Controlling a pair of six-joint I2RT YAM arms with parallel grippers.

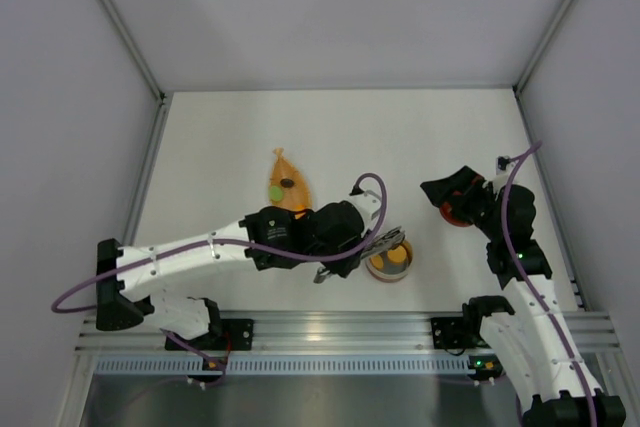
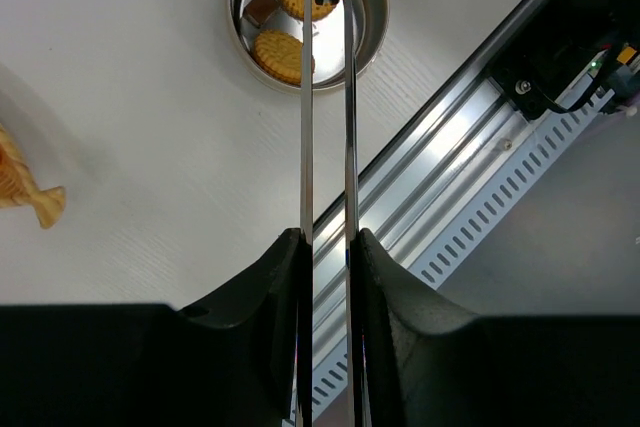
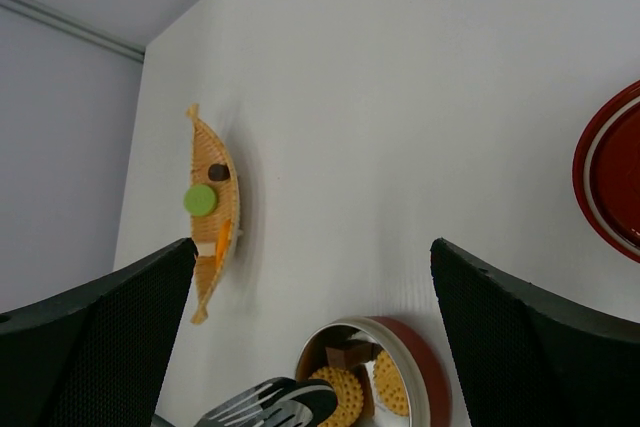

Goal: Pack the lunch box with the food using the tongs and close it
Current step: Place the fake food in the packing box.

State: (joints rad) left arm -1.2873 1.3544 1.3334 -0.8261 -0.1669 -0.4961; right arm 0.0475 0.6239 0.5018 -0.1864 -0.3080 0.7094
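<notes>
Tongs (image 2: 325, 107), stiff and likely slippery, squeezed mid-arm by left end effector (image 2: 327, 239) above lunch box (image 2: 381, 17); right end effector (image 3: 312, 247) wide.

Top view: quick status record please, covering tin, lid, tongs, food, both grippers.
tin: open, two biscuits and a brown piece inside
lid: off, lying apart from the tin
left gripper: shut on tongs
tongs: tips over the tin
right gripper: open, empty, near the lid
basket: holds green piece, dark piece, orange piece
</notes>
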